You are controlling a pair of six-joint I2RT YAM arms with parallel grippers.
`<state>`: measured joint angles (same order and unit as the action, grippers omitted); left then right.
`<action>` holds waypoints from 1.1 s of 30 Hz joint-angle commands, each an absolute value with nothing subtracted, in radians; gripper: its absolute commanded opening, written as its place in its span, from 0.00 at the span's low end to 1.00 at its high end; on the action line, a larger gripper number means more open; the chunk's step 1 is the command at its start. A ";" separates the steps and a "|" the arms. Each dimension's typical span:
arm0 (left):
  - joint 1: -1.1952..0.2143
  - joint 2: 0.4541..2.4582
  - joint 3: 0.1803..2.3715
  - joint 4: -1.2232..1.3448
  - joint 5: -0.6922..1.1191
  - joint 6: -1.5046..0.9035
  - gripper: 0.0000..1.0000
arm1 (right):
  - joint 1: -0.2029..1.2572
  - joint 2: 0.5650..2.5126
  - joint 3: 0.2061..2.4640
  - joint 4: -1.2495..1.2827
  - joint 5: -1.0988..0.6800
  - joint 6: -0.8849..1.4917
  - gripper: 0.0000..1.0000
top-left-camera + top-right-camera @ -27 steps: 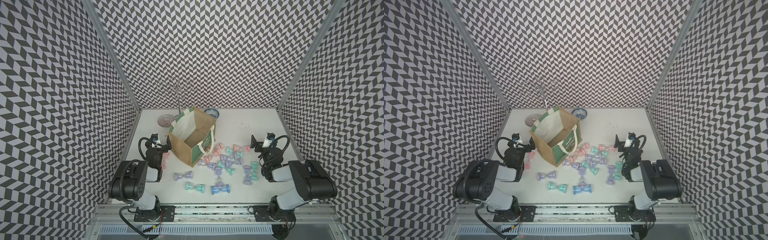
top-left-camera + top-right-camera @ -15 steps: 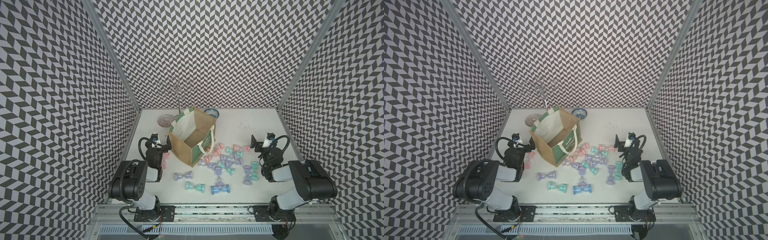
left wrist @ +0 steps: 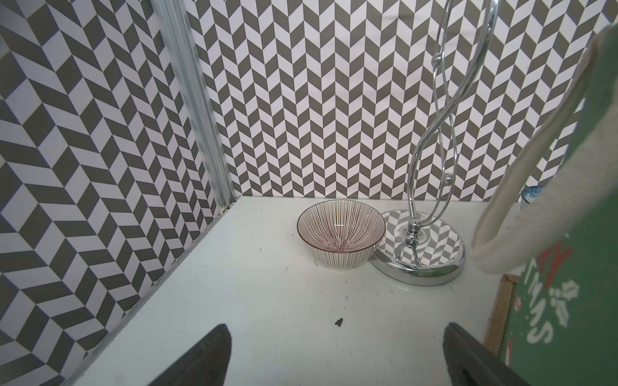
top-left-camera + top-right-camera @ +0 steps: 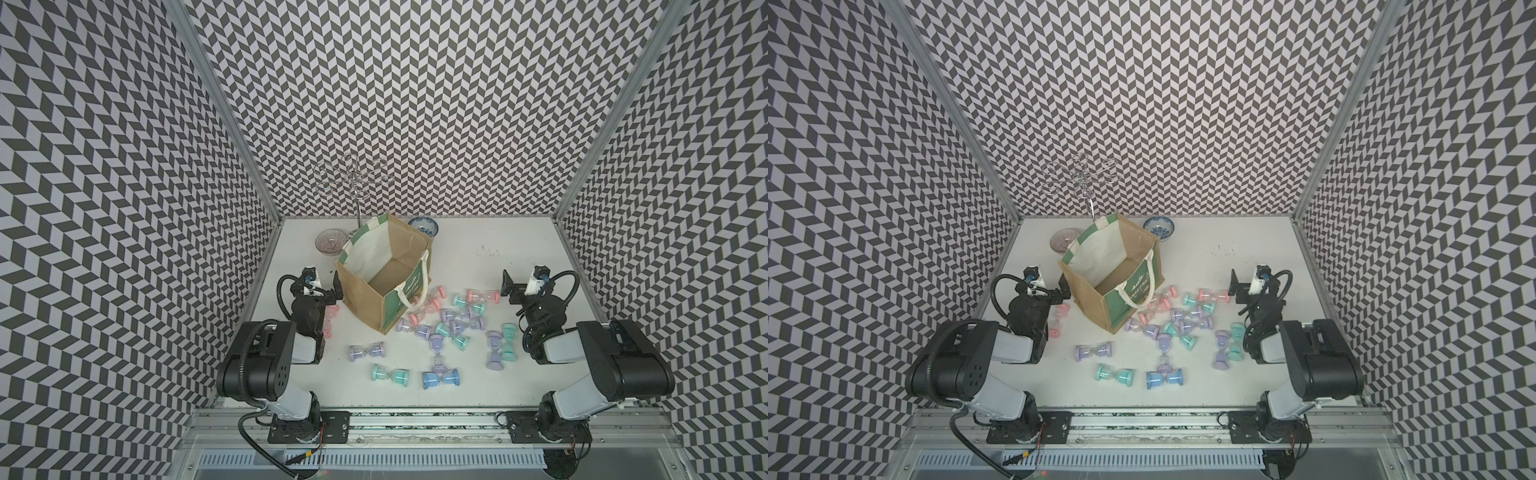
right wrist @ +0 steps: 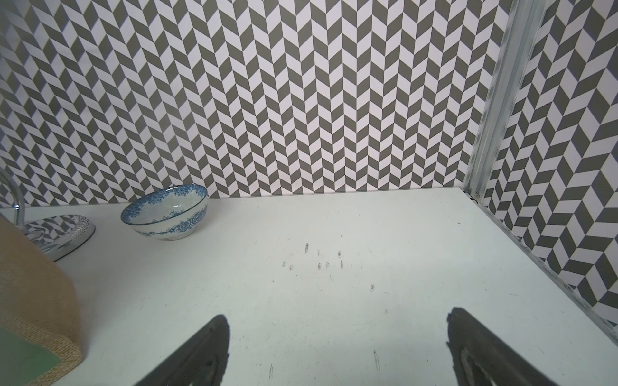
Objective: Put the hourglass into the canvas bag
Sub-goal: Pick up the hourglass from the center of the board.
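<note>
Presently both tools are empty: the left gripper and right gripper are spread wide with nothing between the jaws. The hourglasses lie on their sides on the table, most of them heaped just beside the bag on its green side. A few lie apart nearer the front, and a pink one lies by the left arm. None shows inside the bag. Judged light and rigid: pastel plastic end caps, clear bulbs, narrow waist. Likely to roll and slip, and the bulbs may crack if squeezed. The best hold looks to be across an end cap, or at the waist of an outlying piece clear of its neighbours. The bag is coarse tan burlap with a white lining and a rope handle. It is soft-walled and stands with its mouth open and leaning, so it may shift if bumped. A striped bowl, a blue bowl and a chrome stand sit behind it.
</note>
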<state>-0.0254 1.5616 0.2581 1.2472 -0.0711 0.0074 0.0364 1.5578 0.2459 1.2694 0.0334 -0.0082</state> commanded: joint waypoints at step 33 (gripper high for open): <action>-0.006 1.139 0.485 0.526 -0.112 -0.262 0.99 | 0.017 1.195 0.517 0.529 0.097 0.381 0.99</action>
<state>-0.0158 1.1690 0.4248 0.7063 -0.1642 -0.1467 0.0250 1.2167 0.4419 0.7940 0.0452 0.1822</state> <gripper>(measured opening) 0.990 0.992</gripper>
